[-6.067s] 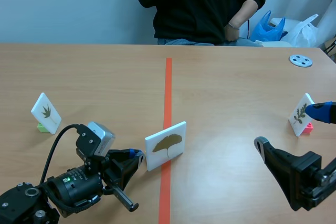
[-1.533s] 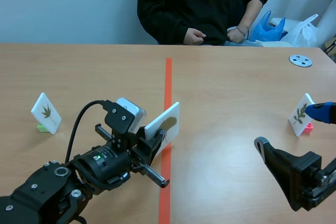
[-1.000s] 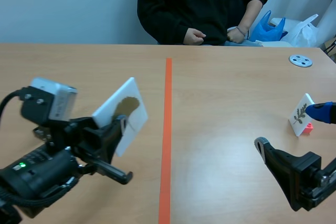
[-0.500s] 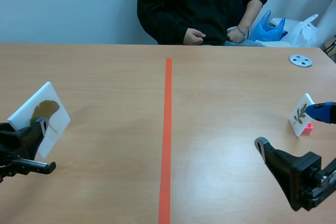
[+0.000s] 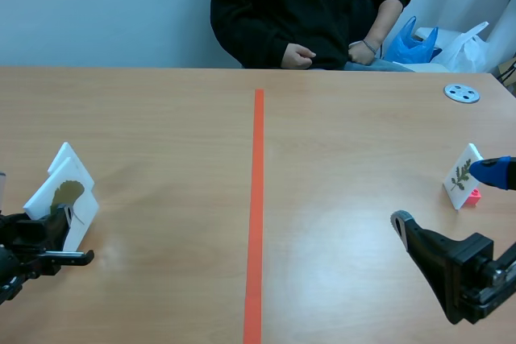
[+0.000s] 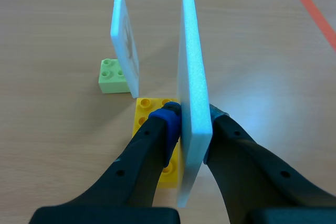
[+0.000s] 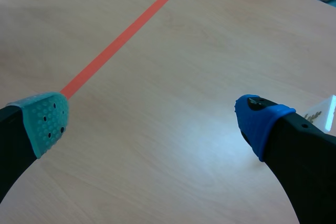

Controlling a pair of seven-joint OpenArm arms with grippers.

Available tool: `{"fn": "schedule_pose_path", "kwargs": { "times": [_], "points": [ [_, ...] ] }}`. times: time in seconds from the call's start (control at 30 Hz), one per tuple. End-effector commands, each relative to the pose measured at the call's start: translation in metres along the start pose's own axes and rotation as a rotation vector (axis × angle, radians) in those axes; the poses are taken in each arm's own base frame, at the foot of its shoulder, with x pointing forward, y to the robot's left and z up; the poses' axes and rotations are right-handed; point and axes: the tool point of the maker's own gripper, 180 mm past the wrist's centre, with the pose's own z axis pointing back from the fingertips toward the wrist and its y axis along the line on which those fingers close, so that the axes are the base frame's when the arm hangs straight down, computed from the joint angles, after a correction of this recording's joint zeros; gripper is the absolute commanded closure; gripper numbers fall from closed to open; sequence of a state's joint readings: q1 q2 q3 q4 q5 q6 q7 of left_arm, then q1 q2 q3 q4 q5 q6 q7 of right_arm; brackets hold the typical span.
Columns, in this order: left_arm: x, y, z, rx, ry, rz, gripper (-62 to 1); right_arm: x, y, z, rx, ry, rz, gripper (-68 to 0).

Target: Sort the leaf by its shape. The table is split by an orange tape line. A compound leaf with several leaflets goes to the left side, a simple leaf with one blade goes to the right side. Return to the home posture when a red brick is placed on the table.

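Wooden table (image 5: 161, 118) filled the scene view, split by the orange tape line (image 5: 256, 199). A person (image 5: 306, 6) sat at the far end, the head cut off. Far to the left of the line, the left gripper (image 5: 64, 235) was clamped on the fan-leaf card (image 5: 72, 195). Its arm ran out of view, and its fingers covered the card's lower part. A second white card (image 5: 61, 157) stood just behind, only its upper corner showing. Well to the right of the line, a sprig card (image 5: 461, 175) stood on a pink brick (image 5: 476, 195). One pad of the right gripper (image 5: 437, 194) overlapped its edge, and that gripper's fingers stood wide apart. A grey disc (image 5: 462, 93) lay farther back on that side.

From the left wrist, the fan-leaf card showed edge-on, so its leaf was hidden. A finger pressed each face, and a yellow brick (image 6: 149, 121) sat at its foot. Beyond, the second card rose from a green brick (image 6: 113, 75), near but apart.

From the right wrist, the teal pad (image 7: 46, 121) and blue pad (image 7: 257, 119) stood apart over bare wood, with the tape line running ahead of the teal one. Only a corner of the sprig card showed beside the blue pad.
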State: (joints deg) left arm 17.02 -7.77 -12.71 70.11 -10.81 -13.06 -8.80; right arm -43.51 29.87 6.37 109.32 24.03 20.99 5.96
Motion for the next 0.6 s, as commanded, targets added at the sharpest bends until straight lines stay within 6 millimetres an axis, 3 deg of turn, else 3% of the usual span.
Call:
{"fn": "schedule_pose_path", "kwargs": {
  "times": [0.0, 0.13, 0.33, 0.4, 0.53, 0.57],
  "points": [
    [0.011, 0.002, -0.003, 0.008, -0.041, 0.006, -4.1, 0.012, -0.005, -0.001, -0.012, -0.039, 0.013, -67.9],
    [0.002, 0.007, -0.007, 0.025, -0.029, 0.019, -5.0, 0.012, -0.005, -0.001, -0.012, -0.039, 0.013, -67.9],
    [-0.011, 0.010, -0.006, 0.033, -0.002, 0.031, -17.7, 0.012, -0.005, -0.001, -0.012, -0.039, 0.013, -67.9],
    [-0.008, 0.010, -0.006, 0.033, -0.021, 0.031, -27.1, 0.012, -0.005, -0.001, -0.012, -0.039, 0.013, -67.9],
    [0.001, 0.010, -0.005, 0.034, -0.073, 0.030, -57.7, 0.012, -0.005, -0.001, -0.012, -0.039, 0.013, -67.9],
    [0.003, 0.010, -0.005, 0.033, -0.079, 0.030, -62.3, 0.012, -0.005, -0.001, -0.012, -0.039, 0.013, -67.9]
  ]
}}
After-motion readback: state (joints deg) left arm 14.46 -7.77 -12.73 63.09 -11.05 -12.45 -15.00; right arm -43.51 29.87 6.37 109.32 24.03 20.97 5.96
